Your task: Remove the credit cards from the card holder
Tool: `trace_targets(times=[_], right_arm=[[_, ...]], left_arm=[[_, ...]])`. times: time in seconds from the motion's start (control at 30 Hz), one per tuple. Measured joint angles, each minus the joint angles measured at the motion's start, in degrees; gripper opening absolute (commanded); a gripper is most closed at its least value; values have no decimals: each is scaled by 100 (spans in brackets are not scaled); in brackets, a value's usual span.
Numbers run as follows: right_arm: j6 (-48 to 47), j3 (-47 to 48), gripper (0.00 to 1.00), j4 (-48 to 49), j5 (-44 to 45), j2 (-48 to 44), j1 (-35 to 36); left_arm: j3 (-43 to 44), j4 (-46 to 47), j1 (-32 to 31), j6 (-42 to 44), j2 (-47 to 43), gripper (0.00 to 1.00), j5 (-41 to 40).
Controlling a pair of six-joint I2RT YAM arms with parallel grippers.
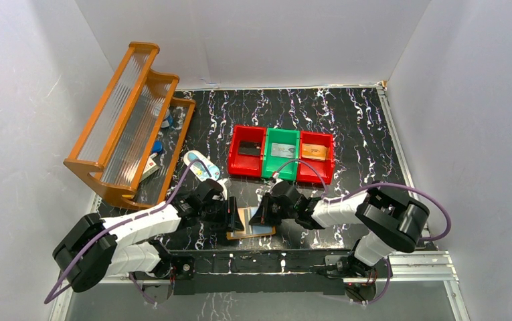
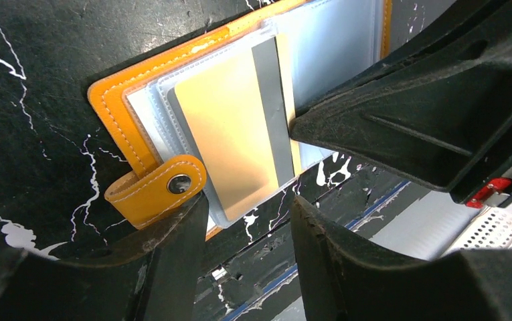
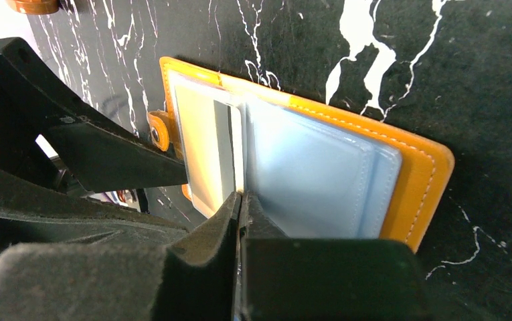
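Note:
The orange card holder (image 1: pixel 253 225) (image 2: pixel 116 107) (image 3: pixel 421 167) lies open on the black marbled table near its front edge, with clear sleeves showing. A gold credit card (image 2: pixel 226 144) (image 3: pixel 203 154) with a grey stripe sits in the left sleeve. My right gripper (image 3: pixel 240 195) (image 1: pixel 261 215) is pressed shut on that card's edge. My left gripper (image 2: pixel 247 204) (image 1: pixel 231 215) stands open just below the holder, one finger (image 2: pixel 173 227) against the snap tab (image 2: pixel 156 187), with nothing between its fingers. The right-hand sleeves look pale blue; I cannot tell whether they hold cards.
Two red bins (image 1: pixel 247 150) (image 1: pixel 315 154) and a green bin (image 1: pixel 282 152) stand in a row behind the holder. A wooden rack (image 1: pixel 129 127) fills the back left, with a pale blue-and-white oval item (image 1: pixel 201 166) beside it. The table's front edge (image 2: pixel 347 227) runs just under the left fingers.

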Motion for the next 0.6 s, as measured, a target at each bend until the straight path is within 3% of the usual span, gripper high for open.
trace_targets(times=[0.33,0.6], right_arm=[[-28,-33,7,-374,175,-417,-22],[44,-227,27,-367,136,-501,-129]], left_arm=[[122,-120,-55,-74,173,48,-109],[120,-146,-52,-68,199,38,-122]])
